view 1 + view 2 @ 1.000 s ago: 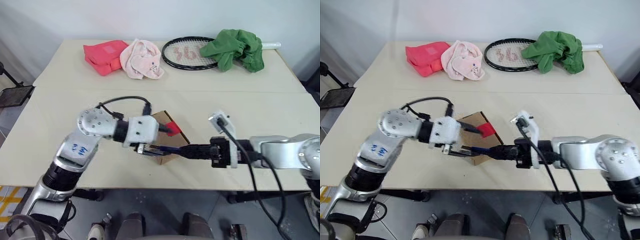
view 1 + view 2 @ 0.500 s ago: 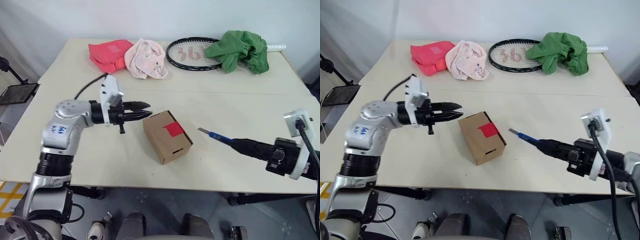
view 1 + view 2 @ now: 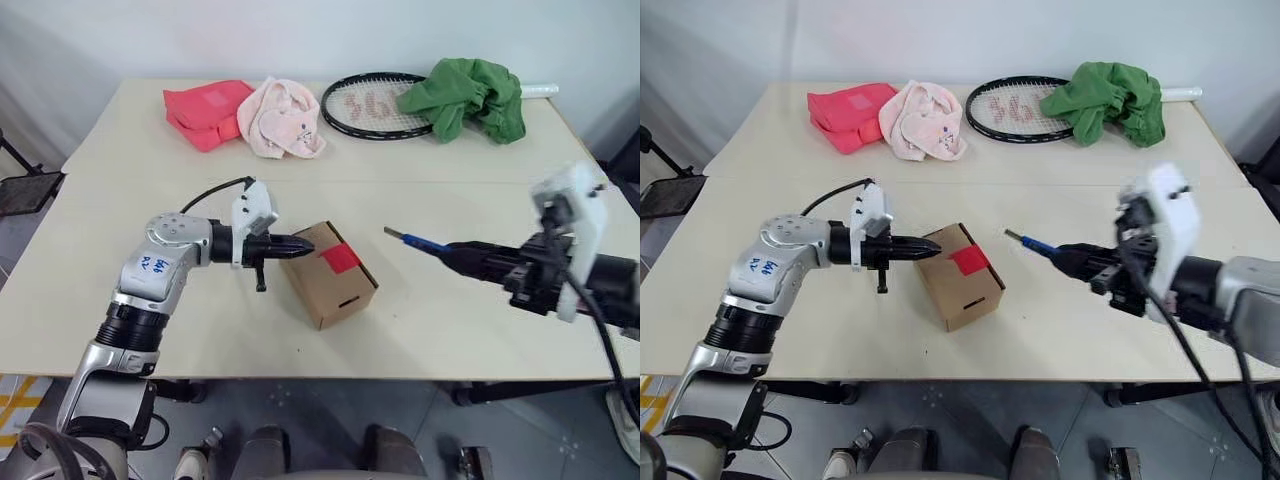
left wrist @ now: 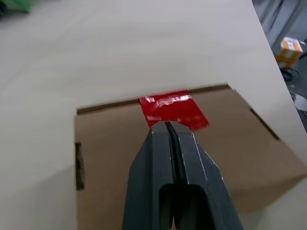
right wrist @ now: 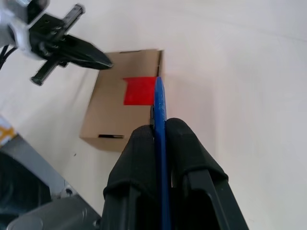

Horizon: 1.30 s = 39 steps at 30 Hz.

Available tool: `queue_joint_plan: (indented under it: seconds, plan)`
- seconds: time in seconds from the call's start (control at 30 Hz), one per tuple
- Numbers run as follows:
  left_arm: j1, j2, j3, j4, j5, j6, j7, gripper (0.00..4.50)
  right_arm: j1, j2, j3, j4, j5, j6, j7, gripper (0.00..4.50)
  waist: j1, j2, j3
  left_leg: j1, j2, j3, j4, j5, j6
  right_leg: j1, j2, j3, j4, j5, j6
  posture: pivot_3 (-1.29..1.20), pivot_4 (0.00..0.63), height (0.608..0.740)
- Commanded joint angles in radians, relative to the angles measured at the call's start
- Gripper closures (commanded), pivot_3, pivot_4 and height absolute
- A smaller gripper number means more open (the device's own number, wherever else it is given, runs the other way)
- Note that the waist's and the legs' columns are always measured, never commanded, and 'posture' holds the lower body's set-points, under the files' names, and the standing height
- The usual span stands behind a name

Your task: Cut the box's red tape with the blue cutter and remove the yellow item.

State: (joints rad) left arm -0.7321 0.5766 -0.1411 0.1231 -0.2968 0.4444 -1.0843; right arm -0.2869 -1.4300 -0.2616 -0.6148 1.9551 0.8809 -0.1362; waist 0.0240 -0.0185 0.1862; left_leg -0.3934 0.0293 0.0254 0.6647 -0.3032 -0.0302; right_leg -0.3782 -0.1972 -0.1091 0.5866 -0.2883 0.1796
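Note:
The brown cardboard box (image 3: 322, 285) lies closed near the table's front edge, with the red tape (image 3: 341, 259) across its lid edge. My left gripper (image 3: 305, 242) is shut and empty. Its tips (image 4: 168, 125) point level over the box's top (image 4: 105, 143), just short of the red tape (image 4: 172, 109); I cannot tell whether they touch. My right gripper (image 5: 158, 125) is shut on the blue cutter (image 3: 418, 241). It hovers to the right of the box, with the blade end aimed at it and a gap between. The yellow item is in view at the lower left, off the table.
Along the table's far side lie a pink-red pouch (image 3: 205, 110), a pink cloth (image 3: 285, 118), a racket (image 3: 372, 105) and a green cloth (image 3: 465, 92). A cable loops over my left forearm (image 3: 215, 190).
My left gripper has shut and come in from the left to the box's top. My right gripper, still holding the cutter, has risen and stays right of the box.

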Motion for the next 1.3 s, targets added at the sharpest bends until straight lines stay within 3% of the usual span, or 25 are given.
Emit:
queue_joint_plan:
  seconds: [0.03,0.2,0.27,0.43,0.63,1.3]
  plan:
    - [-0.01,0.019,-0.004,-0.024,0.037,-0.015,0.016,4.48,-0.249,0.081,0.242,0.037,0.017,0.01,-0.119,4.4,-0.002,-0.002,0.001,0.0,0.0,0.0,0.001,0.0,0.0,0.0,0.0,0.0,0.0,0.0,0.0,0.0,0.15,0.74]
    - [0.009,0.031,0.002,-0.039,0.045,-0.015,0.02,4.48,-0.526,0.269,0.457,0.141,0.017,0.079,-0.287,4.4,-0.003,-0.002,0.002,-0.005,0.0,0.0,0.002,0.0,0.0,-0.006,0.0,0.0,0.003,0.0,0.0,0.0,0.15,0.74]
    - [0.018,0.031,0.003,-0.048,0.046,-0.013,0.025,4.48,-0.58,0.329,0.497,0.181,0.017,0.095,-0.346,4.4,-0.001,-0.002,0.002,-0.012,0.0,0.001,0.004,0.0,-0.001,-0.014,0.0,0.0,0.006,0.0,0.0,0.0,0.15,0.74]
    - [0.039,0.025,-0.005,-0.086,0.047,0.002,0.045,4.48,-0.633,0.42,0.546,0.235,0.017,0.143,-0.418,4.4,0.001,-0.002,0.002,-0.013,0.0,0.001,0.002,0.0,-0.001,-0.016,-0.001,-0.002,0.008,0.0,0.0,0.0,0.15,0.74]
    - [0.05,0.023,-0.006,-0.114,0.042,0.025,0.059,4.48,-0.67,0.437,0.561,0.272,0.017,0.191,-0.486,4.4,0.0,-0.002,0.002,-0.013,0.0,0.001,0.002,0.0,-0.001,-0.016,-0.001,-0.003,0.007,0.0,0.0,0.0,0.15,0.74]
    - [0.052,0.015,-0.021,-0.122,0.05,0.039,0.067,4.48,-0.662,0.482,0.555,0.295,0.017,0.227,-0.511,4.4,-0.001,-0.002,0.002,-0.013,0.001,0.002,0.003,0.0,-0.001,-0.016,-0.001,-0.002,0.007,0.001,0.0,0.0,0.15,0.74]
